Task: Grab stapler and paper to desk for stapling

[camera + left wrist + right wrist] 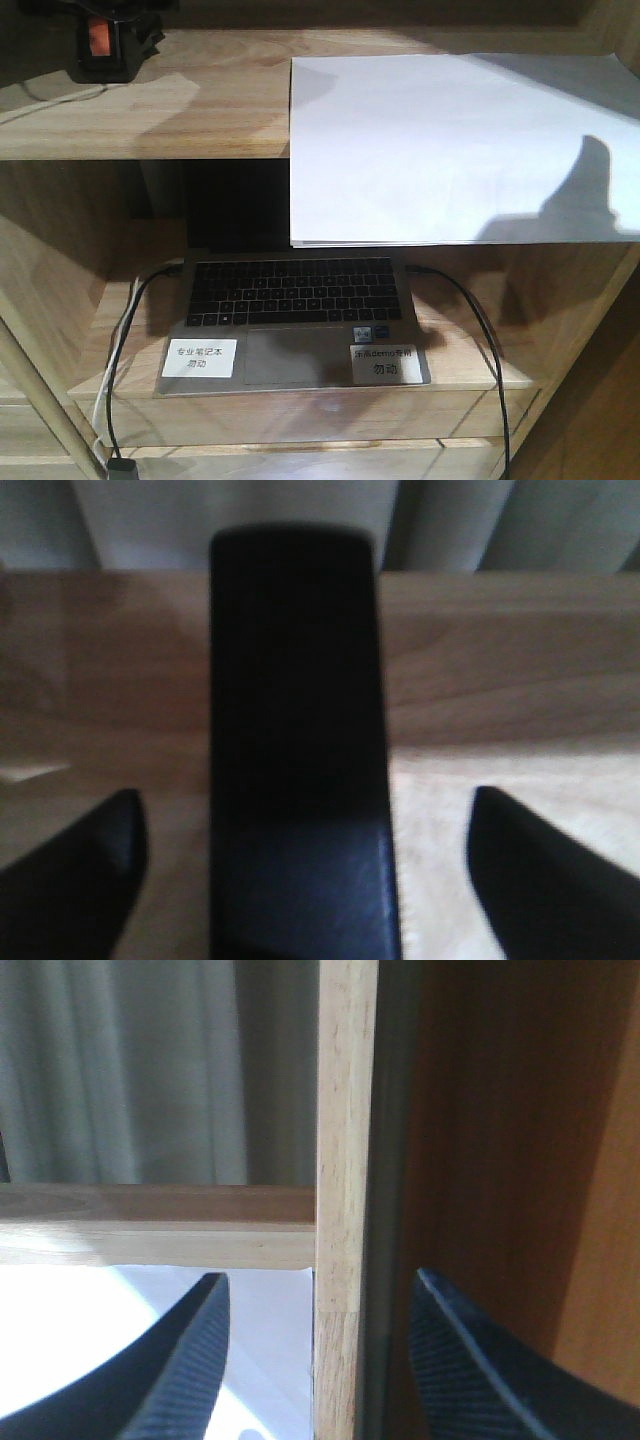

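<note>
Left gripper (305, 792): jaws wide open, one black finger (75, 880) on either side of the stapler (295, 660). There is a clear gap on both sides and nothing is gripped.

Right gripper (318, 1276): jaws open and holding nothing, straddling a wooden upright (345, 1110) of the shelf unit. Whether it touches the upright cannot be judged.

Count:
- One stapler, at the far left of the upper shelf (200, 110).
- One lot of paper (450, 150), on the right of the same shelf, front edge overhanging.
- One laptop (290, 300), on the shelf below.
- Two white labels (199, 357), on the laptop.
</note>
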`<state>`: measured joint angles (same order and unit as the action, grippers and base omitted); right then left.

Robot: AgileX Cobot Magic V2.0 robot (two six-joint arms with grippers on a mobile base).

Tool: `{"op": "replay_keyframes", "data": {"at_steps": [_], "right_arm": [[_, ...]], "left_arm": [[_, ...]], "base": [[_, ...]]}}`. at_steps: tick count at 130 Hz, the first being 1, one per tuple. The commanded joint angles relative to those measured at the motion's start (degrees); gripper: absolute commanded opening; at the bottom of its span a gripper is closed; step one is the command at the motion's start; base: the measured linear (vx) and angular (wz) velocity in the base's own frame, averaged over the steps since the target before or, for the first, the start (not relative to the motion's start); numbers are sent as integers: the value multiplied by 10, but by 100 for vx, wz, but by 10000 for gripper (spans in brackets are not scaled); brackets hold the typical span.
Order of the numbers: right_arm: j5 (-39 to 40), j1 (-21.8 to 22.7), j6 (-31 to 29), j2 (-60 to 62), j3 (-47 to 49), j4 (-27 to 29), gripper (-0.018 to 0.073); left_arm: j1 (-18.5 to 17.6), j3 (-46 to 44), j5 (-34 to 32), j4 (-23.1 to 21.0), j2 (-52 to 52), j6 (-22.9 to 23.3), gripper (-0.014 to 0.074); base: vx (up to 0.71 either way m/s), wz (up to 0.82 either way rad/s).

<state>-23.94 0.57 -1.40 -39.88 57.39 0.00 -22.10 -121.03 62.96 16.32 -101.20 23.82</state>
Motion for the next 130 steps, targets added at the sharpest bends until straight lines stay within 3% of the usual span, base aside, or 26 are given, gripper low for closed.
{"op": "replay_keyframes", "data": {"at_steps": [1,14,45,84,100,113,130], "right_arm": [[42,1,-4,-3,16,0,380],[42,1,-4,-3,16,0,380],[42,1,-4,-3,16,0,380],[42,1,-4,-3,16,0,380],[42,1,-4,-3,16,0,380],[42,1,-4,-3,16,0,380],[42,1,-4,-3,16,0,380]], "left_arm": [[0,-15,-40,6,25,0,474],[0,-15,-41,6,25,0,377],[0,-15,-52,6,25,0,-9],[0,-15,-67,6,42,-1,-8],[-1,-12,-59,0,58,-31,-8],[-9,23,-71,-17,90,-60,-8],[-22,97,-120,-24,148,-60,-8]], "base": [[0,0],[0,0],[0,0],[0,0],[0,0],[0,0],[0,0]]}}
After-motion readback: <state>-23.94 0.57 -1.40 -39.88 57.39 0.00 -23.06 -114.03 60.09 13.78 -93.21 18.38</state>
